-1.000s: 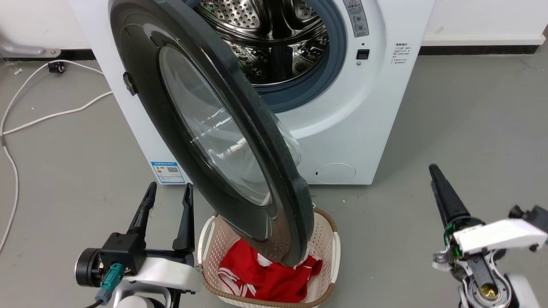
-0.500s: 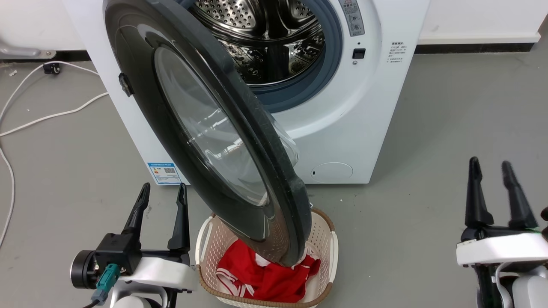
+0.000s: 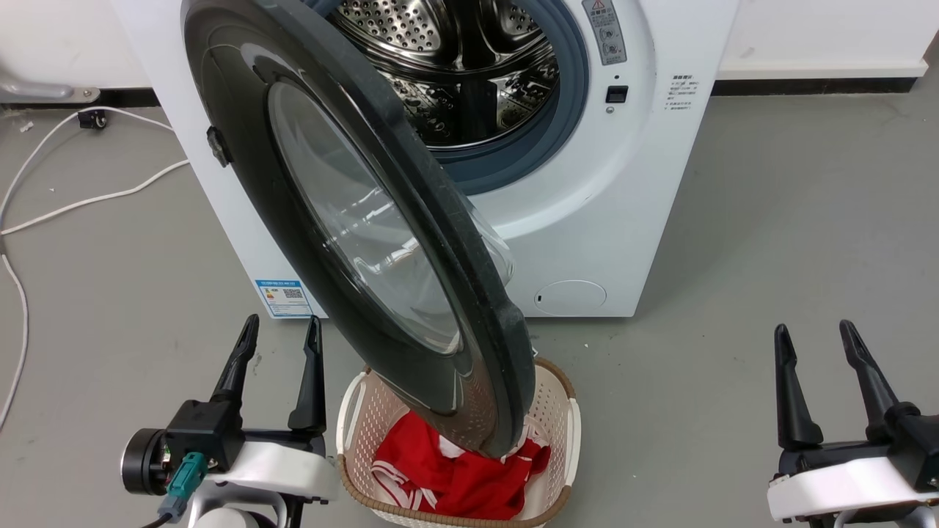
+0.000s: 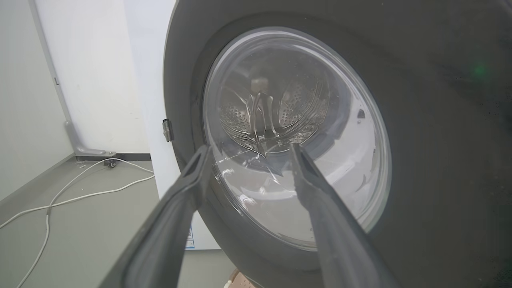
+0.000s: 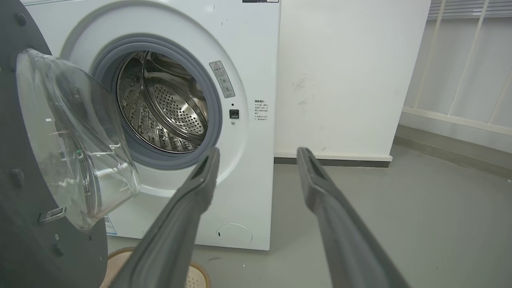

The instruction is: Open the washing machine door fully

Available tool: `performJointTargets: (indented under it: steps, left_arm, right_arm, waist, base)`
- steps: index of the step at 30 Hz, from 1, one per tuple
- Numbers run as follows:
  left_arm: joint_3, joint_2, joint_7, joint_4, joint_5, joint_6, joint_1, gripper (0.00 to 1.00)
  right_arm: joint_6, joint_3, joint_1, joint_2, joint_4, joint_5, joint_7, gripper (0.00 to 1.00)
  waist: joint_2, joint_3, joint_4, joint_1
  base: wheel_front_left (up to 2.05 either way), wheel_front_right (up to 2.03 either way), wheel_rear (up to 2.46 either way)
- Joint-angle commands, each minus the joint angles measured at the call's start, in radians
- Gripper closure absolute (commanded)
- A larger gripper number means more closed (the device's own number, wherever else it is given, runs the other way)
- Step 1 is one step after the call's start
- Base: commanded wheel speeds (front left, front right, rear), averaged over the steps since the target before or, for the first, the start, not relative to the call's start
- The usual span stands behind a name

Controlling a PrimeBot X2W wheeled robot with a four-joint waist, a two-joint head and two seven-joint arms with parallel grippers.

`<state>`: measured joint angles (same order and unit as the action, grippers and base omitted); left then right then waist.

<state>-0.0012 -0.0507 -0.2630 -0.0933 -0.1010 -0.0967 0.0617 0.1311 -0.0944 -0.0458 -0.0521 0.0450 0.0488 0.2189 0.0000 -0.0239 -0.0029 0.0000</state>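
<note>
The white washing machine stands ahead with its steel drum exposed. Its black round washing machine door with the clear glass bowl is swung out toward me, hinged at the left, its free edge over the basket. My left gripper is open at the lower left, just left of the door's lower rim, touching nothing. In the left wrist view the left gripper points at the door's outer face. My right gripper is open at the lower right, well away from the door. The right wrist view shows the right gripper, the washing machine and the door's inner side.
A cream laundry basket holding red cloth sits on the grey floor under the door's lower edge. White cables trail over the floor at the left. Bare floor lies to the right of the machine, with a white wall behind.
My right gripper has turned from edge-on to show both fingers spread, and it has risen a little. The view shifted slightly. Door and left gripper stay put.
</note>
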Motion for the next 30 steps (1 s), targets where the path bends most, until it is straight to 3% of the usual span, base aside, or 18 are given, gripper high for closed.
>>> performJointTargets:
  steps: [1,14,15,17,25,30]
  left_arm:
    - [-0.002,0.001,-0.003,-0.002,0.005,-0.004,0.004,0.00]
    - [0.000,0.001,-0.003,-0.009,0.003,-0.007,0.004,0.00]
    - [0.000,0.001,-0.003,-0.008,0.003,-0.008,0.005,0.05]
    - [-0.001,0.001,-0.003,-0.008,0.003,-0.010,0.004,1.00]
    - [0.005,0.001,-0.003,-0.004,-0.002,-0.014,0.011,1.00]
    - [0.018,0.001,-0.003,0.071,-0.010,-0.004,0.030,1.00]
  right_arm:
    - [-0.001,-0.002,-0.009,0.003,0.001,0.004,-0.001,0.00]
    - [-0.001,-0.003,-0.013,0.003,0.005,0.035,-0.002,0.00]
    - [-0.001,-0.003,-0.012,0.003,0.004,0.038,-0.002,0.00]
    - [-0.001,-0.002,-0.011,0.003,0.002,0.040,-0.001,0.00]
    - [-0.001,0.002,-0.008,0.003,-0.008,0.054,0.004,0.00]
    - [0.000,0.002,-0.002,0.003,-0.016,0.057,0.007,0.00]
  waist:
    - [0.0000,0.000,0.001,0.0000]
    - [0.0000,0.001,0.000,0.0000]
    - [0.0000,0.002,0.000,0.0000]
    - [0.0000,0.002,0.000,0.0000]
    - [0.0000,-0.003,0.000,0.0000]
    - [0.0000,-0.006,-0.001,0.0000]
  base:
    - [0.00,0.00,0.00]
    - [0.00,0.00,0.00]
    - [0.00,0.00,0.00]
    - [0.00,0.00,0.00]
    - [0.00,0.00,0.00]
    - [0.00,0.00,0.00]
